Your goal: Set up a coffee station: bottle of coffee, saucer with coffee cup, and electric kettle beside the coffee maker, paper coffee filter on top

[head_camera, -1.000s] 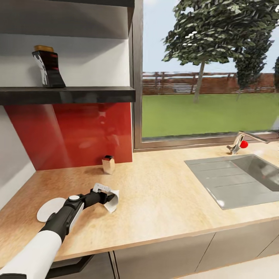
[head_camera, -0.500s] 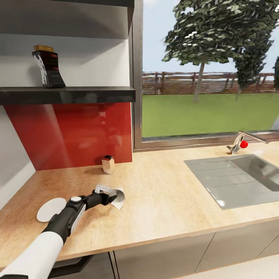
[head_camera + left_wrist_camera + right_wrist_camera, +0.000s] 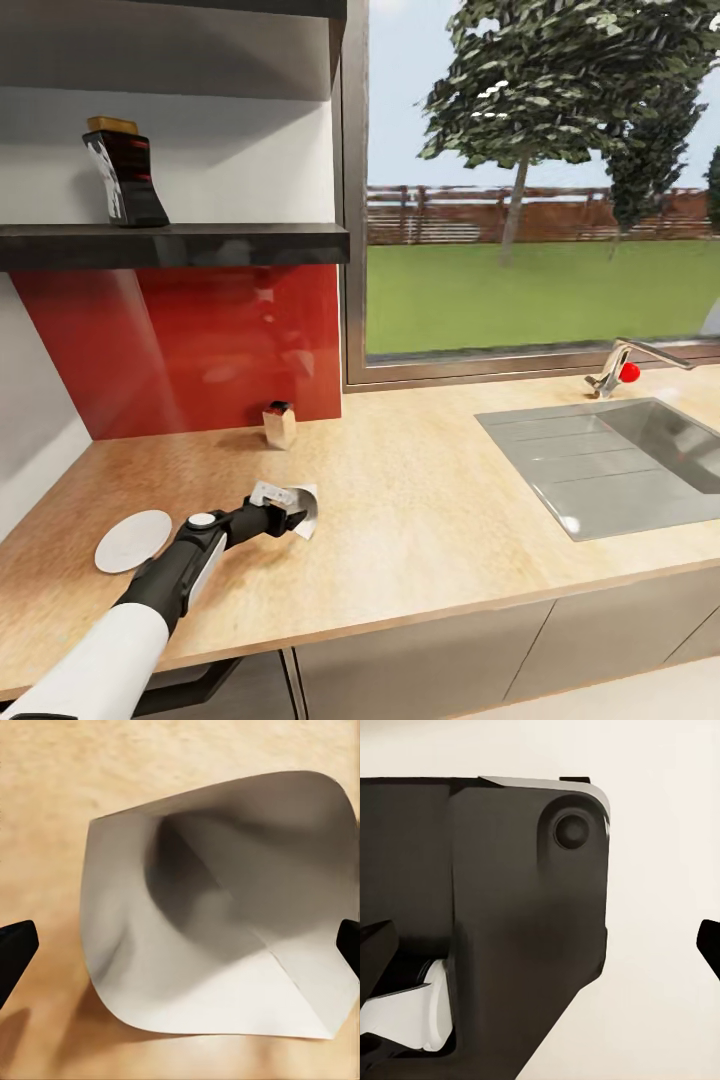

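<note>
A white paper coffee filter (image 3: pixel 306 509) lies on the wooden countertop (image 3: pixel 430 500), cone mouth open, just off the tip of my left gripper (image 3: pixel 288 510). In the left wrist view the filter (image 3: pixel 225 922) sits between the two black fingertips (image 3: pixel 15 952), which stand wide apart, with a gap on one side; the left gripper (image 3: pixel 180 952) is open. The white saucer (image 3: pixel 133 540) rests flat on the counter, left of the arm. The dark bottle of coffee (image 3: pixel 125 178) stands on the black shelf (image 3: pixel 200 244). My right gripper (image 3: pixel 540 945) is open in front of a dark robot part.
A small beige container with a dark top (image 3: pixel 280 424) stands by the red backsplash (image 3: pixel 190 340). A steel sink (image 3: pixel 610 465) with a faucet (image 3: pixel 625 365) is set into the counter at the right. A window is behind it.
The left gripper has shifted a little right and toward me. The filter is still lying beside the tip.
</note>
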